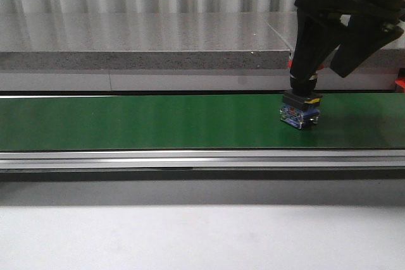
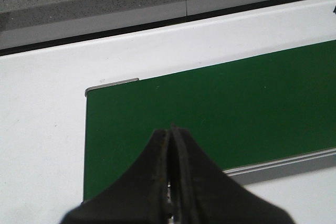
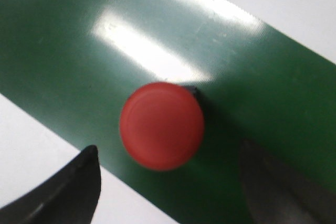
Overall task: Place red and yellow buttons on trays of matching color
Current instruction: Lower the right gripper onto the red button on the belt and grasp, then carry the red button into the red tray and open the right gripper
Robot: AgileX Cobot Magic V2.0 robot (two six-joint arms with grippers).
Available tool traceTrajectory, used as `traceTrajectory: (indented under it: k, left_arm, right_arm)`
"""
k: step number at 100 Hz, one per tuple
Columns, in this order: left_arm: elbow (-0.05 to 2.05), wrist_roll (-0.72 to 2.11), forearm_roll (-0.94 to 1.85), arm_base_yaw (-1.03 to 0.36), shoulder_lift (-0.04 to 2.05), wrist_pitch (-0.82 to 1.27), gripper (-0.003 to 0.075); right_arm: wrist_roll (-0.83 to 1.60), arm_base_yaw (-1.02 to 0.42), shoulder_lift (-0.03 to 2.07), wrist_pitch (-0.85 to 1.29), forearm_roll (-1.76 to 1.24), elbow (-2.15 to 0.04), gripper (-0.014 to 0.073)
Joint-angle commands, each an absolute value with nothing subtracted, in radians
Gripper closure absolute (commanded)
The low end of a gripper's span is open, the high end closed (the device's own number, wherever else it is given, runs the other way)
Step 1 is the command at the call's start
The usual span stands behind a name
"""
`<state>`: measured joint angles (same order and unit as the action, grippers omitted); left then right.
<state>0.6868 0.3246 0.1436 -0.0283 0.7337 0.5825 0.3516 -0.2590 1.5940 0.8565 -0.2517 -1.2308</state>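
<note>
step: grasp red button (image 3: 161,125) | place: on green belt (image 1: 139,121), toward its right end | right fingers (image 3: 173,182) wide, flanking cap, apart from it | left fingers (image 2: 170,166) pressed together, empty | advice: centre over cap, lower, then close evenly

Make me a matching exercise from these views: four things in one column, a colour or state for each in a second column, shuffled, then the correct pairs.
Column 1
1. red button
2. conveyor belt
3. left end effector
4. right end effector

Column 2
A. green
B. fingers pressed together, holding nothing
C. fingers spread apart either side of the button
D. round red cap, standing on the belt

Pairs: 1-D, 2-A, 3-B, 4-C
</note>
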Motion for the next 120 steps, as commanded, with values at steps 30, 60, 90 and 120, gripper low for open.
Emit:
traceTrajectory:
  k: [30,60,90,120]
  left_arm:
    - [0.714,0.314,0.156,-0.035,0.729,0.513,0.0741]
    - [0.714,0.314,0.156,-0.035,0.729,0.513,0.0741]
    - [0.714,0.314,0.156,-0.035,0.729,0.513,0.0741]
    - [0.714,0.314,0.156,-0.035,0.729,0.513,0.0741]
  right_arm:
    - [0.366,-0.26,1.59,0.738,-0.275,-1.267,0.0298]
    - [0.339,-0.234,1.544,0.706,-0.277,-1.265,0.0475]
    - [0.299,-0.037,1.427,0.684,-0.277,-1.265,0.0475]
    - [0.22,0.238,1.413,0.674,-0.277,-1.262,0.0475]
